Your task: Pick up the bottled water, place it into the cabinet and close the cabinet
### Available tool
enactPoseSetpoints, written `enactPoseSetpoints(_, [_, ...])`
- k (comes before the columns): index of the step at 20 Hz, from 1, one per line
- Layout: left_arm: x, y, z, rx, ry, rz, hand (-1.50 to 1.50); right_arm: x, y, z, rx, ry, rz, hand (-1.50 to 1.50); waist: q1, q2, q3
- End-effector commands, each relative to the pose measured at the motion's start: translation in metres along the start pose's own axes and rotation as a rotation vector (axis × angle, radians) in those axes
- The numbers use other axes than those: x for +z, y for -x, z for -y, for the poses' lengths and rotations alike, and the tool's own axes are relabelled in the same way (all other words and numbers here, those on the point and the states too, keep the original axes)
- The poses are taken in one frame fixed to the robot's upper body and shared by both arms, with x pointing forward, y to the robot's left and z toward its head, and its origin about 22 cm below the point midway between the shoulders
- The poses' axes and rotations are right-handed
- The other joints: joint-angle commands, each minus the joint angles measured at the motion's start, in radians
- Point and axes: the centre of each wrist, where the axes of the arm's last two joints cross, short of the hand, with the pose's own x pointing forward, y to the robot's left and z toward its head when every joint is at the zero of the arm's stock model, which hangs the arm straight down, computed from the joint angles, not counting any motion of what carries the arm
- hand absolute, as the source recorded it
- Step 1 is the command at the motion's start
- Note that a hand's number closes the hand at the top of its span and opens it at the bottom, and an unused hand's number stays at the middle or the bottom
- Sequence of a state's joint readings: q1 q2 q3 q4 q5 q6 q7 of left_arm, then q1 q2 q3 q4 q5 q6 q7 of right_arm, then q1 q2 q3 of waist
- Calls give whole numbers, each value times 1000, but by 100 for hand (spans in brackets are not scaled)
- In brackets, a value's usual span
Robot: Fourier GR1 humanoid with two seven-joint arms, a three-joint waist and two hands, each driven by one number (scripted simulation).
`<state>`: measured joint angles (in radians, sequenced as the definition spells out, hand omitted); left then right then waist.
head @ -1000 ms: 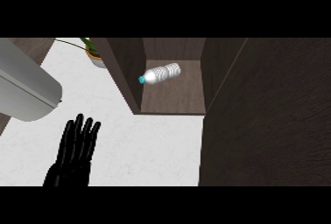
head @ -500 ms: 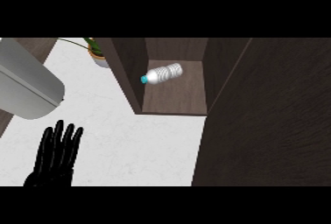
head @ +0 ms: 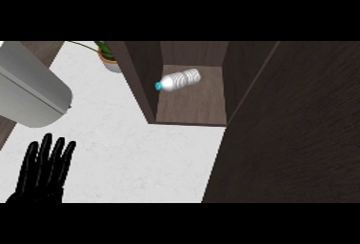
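A clear water bottle (head: 178, 79) with a teal cap lies on its side inside the dark wooden cabinet (head: 190, 107), cap pointing left toward the cabinet's left wall. The cabinet's dark door (head: 295, 128) fills the right half of the view, standing open. My left hand (head: 44, 172) shows at the lower left over the white counter, fingers straight and pointing up, far from the bottle and holding nothing. My right hand does not show.
A large grey rounded body (head: 29, 93) sits at the left edge. A small potted plant (head: 107, 58) stands at the back beside the cabinet's left wall. White marbled counter (head: 141, 152) lies between the hand and the cabinet.
My left hand has drawn back down and to the left across the counter. The bottle stays lying in the cabinet, and the door fills slightly more of the right side.
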<state>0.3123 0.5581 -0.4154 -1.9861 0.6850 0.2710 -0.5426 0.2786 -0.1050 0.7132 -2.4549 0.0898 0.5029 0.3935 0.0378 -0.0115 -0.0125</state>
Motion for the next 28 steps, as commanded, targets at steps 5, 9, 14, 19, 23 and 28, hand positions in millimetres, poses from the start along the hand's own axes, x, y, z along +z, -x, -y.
enactPoseSetpoints(5, [1, -6, -15, -4, 7, 4, -150, -40, -9, -8, 51, 48, 65, 150, 16, 10, 0])
enactPoseSetpoints(9, [2, -8, -10, 18, 16, 10, -150, -44, -9, -10, 42, 13, 43, 150, 19, 10, -1])
enactPoseSetpoints(14, [1, -13, -16, 24, 35, 13, -150, -46, -8, -4, 55, 8, 51, 150, 41, 13, -2])
enactPoseSetpoints(19, [1, -17, -21, 13, 48, 6, -150, -45, -5, -1, 17, 21, 44, 150, 52, 22, -2])
enactPoseSetpoints(23, [0, -17, -22, 28, 57, 11, -150, -48, 2, -2, -45, 2, 43, 150, 64, 30, -1])
enactPoseSetpoints(28, [-1, -19, -24, 26, 97, 16, -150, -54, 17, -11, -188, -158, -5, 150, 117, 53, -3])
